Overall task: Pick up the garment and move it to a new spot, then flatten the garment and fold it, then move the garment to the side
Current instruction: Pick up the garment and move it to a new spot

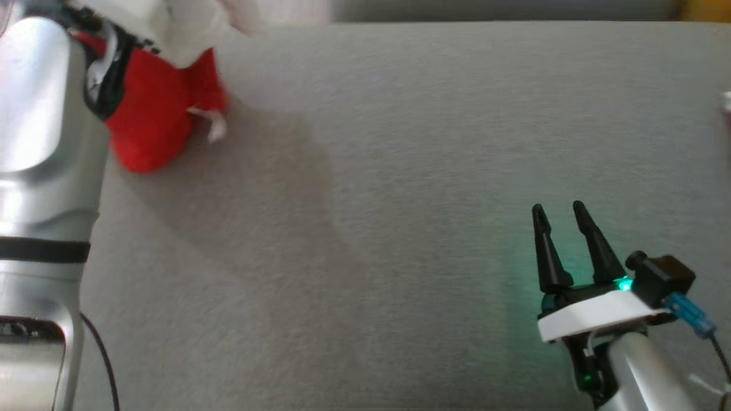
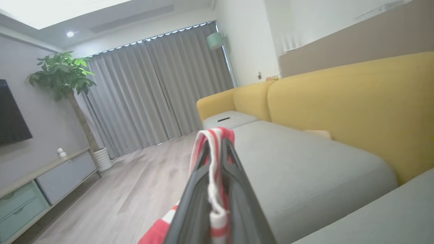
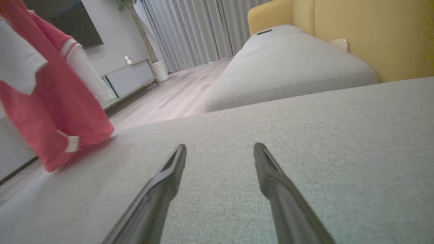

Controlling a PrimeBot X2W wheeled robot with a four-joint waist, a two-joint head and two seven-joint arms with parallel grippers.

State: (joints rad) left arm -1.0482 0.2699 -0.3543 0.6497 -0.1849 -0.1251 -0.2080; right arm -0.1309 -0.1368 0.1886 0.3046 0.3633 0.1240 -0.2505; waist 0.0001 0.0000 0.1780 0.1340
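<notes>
the left gripper [image 2: 217, 144] pinches a red and white garment [image 1: 151, 123] hanging over a grey sofa cushion [image 1: 400, 171], while the right gripper [image 1: 558, 210] has its fingers spread, holding nothing.

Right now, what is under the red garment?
The grey sofa cushion lies under the red garment, which hangs from the shut left tool. Its lowest fold seems to touch the cushion near its edge; whatever sits beneath that fold is covered.

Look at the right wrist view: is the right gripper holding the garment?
No: the right gripper stands open and empty over the grey cushion, the garment hanging off to one side.
</notes>
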